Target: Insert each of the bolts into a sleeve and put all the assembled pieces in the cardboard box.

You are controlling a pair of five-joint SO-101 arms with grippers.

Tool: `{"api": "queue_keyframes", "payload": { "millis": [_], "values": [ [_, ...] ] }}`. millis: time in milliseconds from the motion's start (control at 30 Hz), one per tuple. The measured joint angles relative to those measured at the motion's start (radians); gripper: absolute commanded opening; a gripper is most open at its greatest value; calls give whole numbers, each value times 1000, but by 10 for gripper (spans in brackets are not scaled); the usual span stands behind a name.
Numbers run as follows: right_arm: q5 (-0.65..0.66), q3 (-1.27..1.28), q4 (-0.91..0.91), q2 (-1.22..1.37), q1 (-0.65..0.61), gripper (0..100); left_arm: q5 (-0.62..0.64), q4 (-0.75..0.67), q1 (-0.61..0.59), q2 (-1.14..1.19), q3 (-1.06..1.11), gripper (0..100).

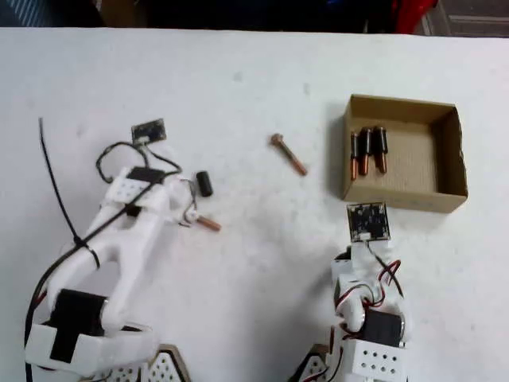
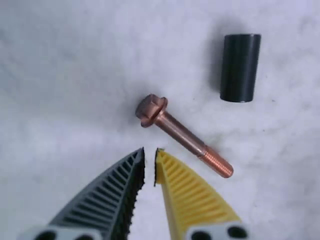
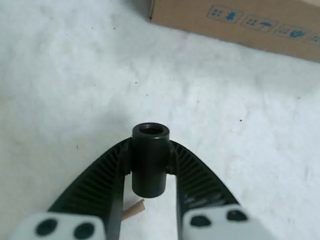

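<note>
Right tool (image 3: 150, 146) clamps upright black sleeve (image 3: 150, 167); left tool (image 2: 150, 152) slightly open near bolt (image 2: 182, 136).

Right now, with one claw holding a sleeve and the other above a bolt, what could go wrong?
The left claw is only slightly open, tips near the bolt: lowering like that may just roll it, perhaps into the loose sleeve nearby. The right claw pinches the held sleeve only at its sides, so pushing a bolt in could tilt or slip it.
</note>
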Motion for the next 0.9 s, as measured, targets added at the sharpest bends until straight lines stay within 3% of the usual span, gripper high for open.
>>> {"api": "queue_keyframes", "payload": {
  "millis": [133, 367, 733, 900],
  "values": [
    [0, 0, 0, 0, 0, 18, 107, 6, 54, 2, 0, 96],
    [0, 0, 0, 0, 0, 18, 210, 6, 61, 3, 0, 343],
    [0, 0, 0, 0, 0, 18, 365, -91, 5, 5, 14, 208],
    [0, 0, 0, 0, 0, 18, 370, -186, -3, 5, 61, 212]
  ]
}}
